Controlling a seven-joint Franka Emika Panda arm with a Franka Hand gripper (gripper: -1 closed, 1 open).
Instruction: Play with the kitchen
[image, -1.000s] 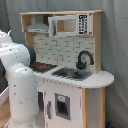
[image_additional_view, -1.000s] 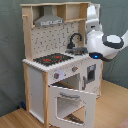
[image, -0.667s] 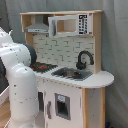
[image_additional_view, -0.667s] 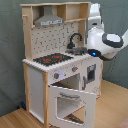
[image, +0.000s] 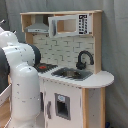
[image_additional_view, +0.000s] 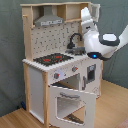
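The kitchen (image: 75, 55) (image_additional_view: 55, 55) is a tall white and light-wood toy unit that shows in both exterior views. It has a grey hood (image_additional_view: 49, 20), a white tile-patterned back (image: 62, 49), a black faucet (image: 84, 58) (image_additional_view: 74, 39), a grey sink (image: 71, 74) and a red-ringed black hob (image_additional_view: 52, 59). Its windowed oven door (image_additional_view: 70, 102) hangs open, swung out sideways. My white arm (image_additional_view: 100, 44) reaches in from the second exterior view's right, above the sink. Its end, with the gripper (image_additional_view: 86, 11), points up in front of the top shelf. In the first exterior view the arm (image: 20, 75) fills the left foreground and hides part of the hob.
A microwave-like box (image: 70, 25) sits on the top shelf. A lower cabinet door with a dark window (image: 61, 106) is closed. A grey curtain (image_additional_view: 10, 50) hangs behind the unit. The wooden floor (image_additional_view: 115, 112) lies in front of it.
The arm has shifted only slightly toward the upper shelf. The oven door has stayed open.
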